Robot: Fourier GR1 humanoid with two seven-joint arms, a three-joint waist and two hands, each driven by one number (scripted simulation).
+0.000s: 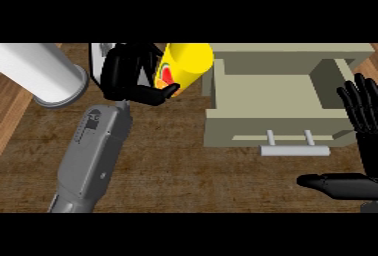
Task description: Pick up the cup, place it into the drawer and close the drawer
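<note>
Left hand (pixel 131 75) fingers curl round the yellow cup (pixel 186 62) — likely light, stiff, slick, best held mid-body; right hand (pixel 362 125) rests open beside the open drawer (pixel 266 135).

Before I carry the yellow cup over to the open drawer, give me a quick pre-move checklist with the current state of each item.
1. Left hand curled round the yellow cup with the red mark: ok.
2. Cup lifted off the brown wooden counter: cannot tell.
3. Beige drawer pulled open, silver bar handle toward the robot: ok.
4. Drawer interior free of objects: ok.
5. Right hand open at the view's right edge, beside the drawer: ok.
6. White cylinder to the left, away from the path to the drawer: ok.
</note>
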